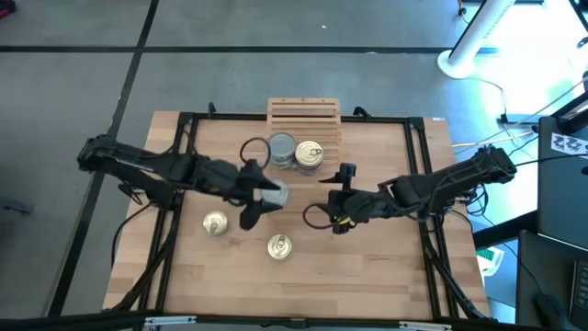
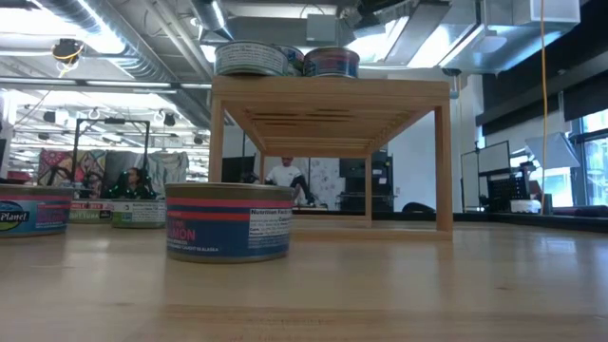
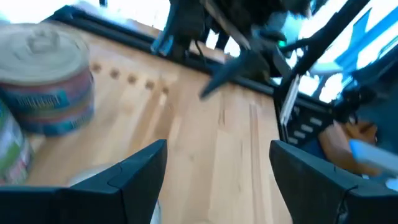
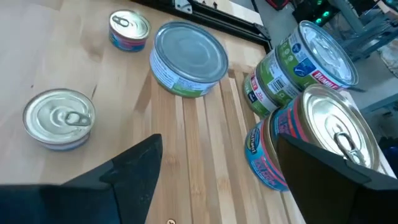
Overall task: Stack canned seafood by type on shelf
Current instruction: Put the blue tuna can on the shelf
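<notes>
On the shelf [image 1: 304,114] several tins [image 1: 296,153] are sitting, a few more lying on the counter [image 1: 367,267], while the left gripper [image 1: 260,199] and right gripper [image 1: 342,198] are both hovering wide open, holding nothing.

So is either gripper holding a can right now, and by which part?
Neither. The left gripper and the right gripper both stand open with only bare wood between their fingers.
</notes>
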`<state>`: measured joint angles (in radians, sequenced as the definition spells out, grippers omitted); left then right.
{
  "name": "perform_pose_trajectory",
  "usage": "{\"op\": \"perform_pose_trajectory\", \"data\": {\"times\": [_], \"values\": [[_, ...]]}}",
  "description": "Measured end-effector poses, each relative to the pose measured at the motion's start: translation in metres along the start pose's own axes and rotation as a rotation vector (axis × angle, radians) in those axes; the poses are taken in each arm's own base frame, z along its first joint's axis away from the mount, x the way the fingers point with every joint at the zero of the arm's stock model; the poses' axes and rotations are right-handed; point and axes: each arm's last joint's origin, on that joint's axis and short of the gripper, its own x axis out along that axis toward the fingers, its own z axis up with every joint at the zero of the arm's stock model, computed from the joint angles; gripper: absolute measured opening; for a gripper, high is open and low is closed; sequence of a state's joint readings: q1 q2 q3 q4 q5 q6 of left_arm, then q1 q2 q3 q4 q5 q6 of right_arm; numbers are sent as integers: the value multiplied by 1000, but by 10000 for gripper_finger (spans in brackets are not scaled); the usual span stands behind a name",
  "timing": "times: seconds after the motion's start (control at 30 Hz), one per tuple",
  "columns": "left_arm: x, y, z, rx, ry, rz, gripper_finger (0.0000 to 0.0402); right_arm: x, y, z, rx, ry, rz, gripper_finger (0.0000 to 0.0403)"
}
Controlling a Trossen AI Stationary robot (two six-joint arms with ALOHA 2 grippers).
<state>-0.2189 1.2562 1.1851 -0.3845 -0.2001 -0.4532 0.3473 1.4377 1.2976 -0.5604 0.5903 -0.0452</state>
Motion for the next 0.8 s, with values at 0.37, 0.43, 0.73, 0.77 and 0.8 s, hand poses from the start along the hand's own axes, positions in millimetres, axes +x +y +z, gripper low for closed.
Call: {"op": "perform_pose_trajectory", "data": {"times": [0.37, 0.43, 0.73, 0.77, 0.8], "values": [[-16, -25, -40, -15, 251, 28, 280, -18, 18, 0, 22, -21, 57, 312], [-19, -28, -47, -7, 290, 33, 280, -22, 24, 0, 27, -28, 74, 312], [-4, -44, -71, 113, 359, 89, 280, -36, 42, -1, 58, -49, 161, 312], [-1, -45, -73, 126, 365, 98, 280, -37, 44, -1, 65, -49, 176, 312], [3, -46, -76, 141, 371, 111, 280, -39, 46, -1, 71, -50, 186, 312]]}}
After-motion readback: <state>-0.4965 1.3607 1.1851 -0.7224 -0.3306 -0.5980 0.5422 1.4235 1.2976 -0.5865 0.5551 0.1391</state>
